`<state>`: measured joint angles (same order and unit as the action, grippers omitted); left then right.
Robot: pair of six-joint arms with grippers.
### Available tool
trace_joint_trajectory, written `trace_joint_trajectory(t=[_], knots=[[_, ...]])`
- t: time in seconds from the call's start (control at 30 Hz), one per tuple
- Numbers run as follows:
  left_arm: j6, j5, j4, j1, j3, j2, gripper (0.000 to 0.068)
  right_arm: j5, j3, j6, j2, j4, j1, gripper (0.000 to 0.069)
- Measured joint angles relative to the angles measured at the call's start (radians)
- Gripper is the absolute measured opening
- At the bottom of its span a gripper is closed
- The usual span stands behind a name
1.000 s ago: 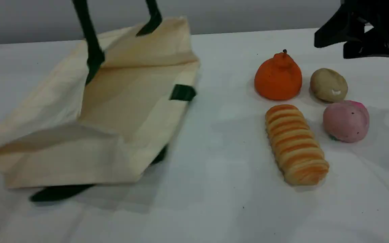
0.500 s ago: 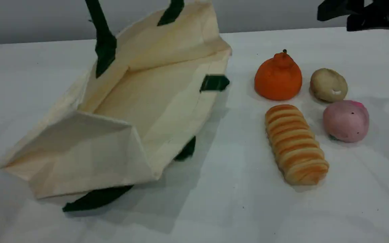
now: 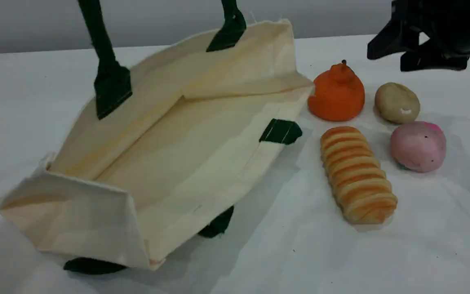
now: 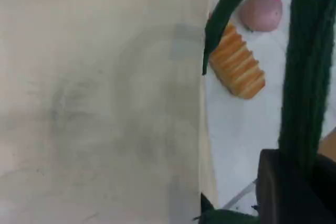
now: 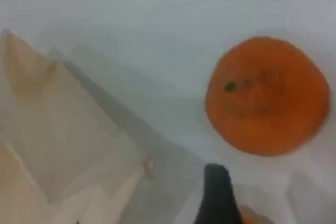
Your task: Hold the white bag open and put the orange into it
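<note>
Right now the left gripper (image 4: 286, 192) is out of the scene view; in its wrist view only one dark fingertip shows, w/ a green handle (image 4: 307, 72) running straight up from it. Jaws nearly closed, prob. pinched on that handle, though the contact itself isn't visible. The handle rises taut out of frame and lifts the bag (image 3: 169, 139), so its mouth gapes toward the camera, inside showing. The other handle (image 3: 92, 265) lies on the table (image 3: 259, 253) under the bag.

Right gripper (image 3: 416, 53) hangs wide open and empty, above and just right of the orange (image 3: 336, 94). The orange sits on the table, at or touching the bag's right corner.

Doing it well, I'd judge: keep the handle high and steady so the mouth doesn't sag. Bring the right jaws straight down over the orange's round middle, not the knobbed top. Mind the potato (image 3: 397, 102) just beside it and the bag edge on the other side. Then carry it up over the rim and let go well inside.

Count: 1 bag, 2 handles, 1 orange, 1 potato, 1 pink fruit (image 3: 417, 146), 1 bread loaf (image 3: 357, 174).
</note>
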<state>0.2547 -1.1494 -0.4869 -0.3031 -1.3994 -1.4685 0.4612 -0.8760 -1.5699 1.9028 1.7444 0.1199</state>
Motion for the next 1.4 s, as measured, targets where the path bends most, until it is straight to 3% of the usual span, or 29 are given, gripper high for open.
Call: trace_joint_trajectory(t=[0.47,0.83,1.07,1.23,1.4], knots=[[0.028,-0.008,0.018,0.000,0.000,0.000,0.0074,0.041,-0.199,0.000,0.105,0.000,0.000,0.0479],[0.026,0.004,0.008,0.000,0.000,0.001,0.0074,0.064,-0.204,0.000,0.172,-0.003,0.027,0.0479],[0.026,0.007,0.008,0.000,-0.002,0.001,0.0074,0.037,-0.276,0.000,0.230,0.000,0.076,0.0479],[0.025,0.007,0.008,0.000,-0.002,0.001,0.0074,-0.070,-0.280,0.000,0.267,0.000,0.094,0.0479],[0.025,0.010,0.008,0.000,-0.002,0.001,0.0074,-0.102,-0.280,0.000,0.292,0.001,0.093,0.0479]])
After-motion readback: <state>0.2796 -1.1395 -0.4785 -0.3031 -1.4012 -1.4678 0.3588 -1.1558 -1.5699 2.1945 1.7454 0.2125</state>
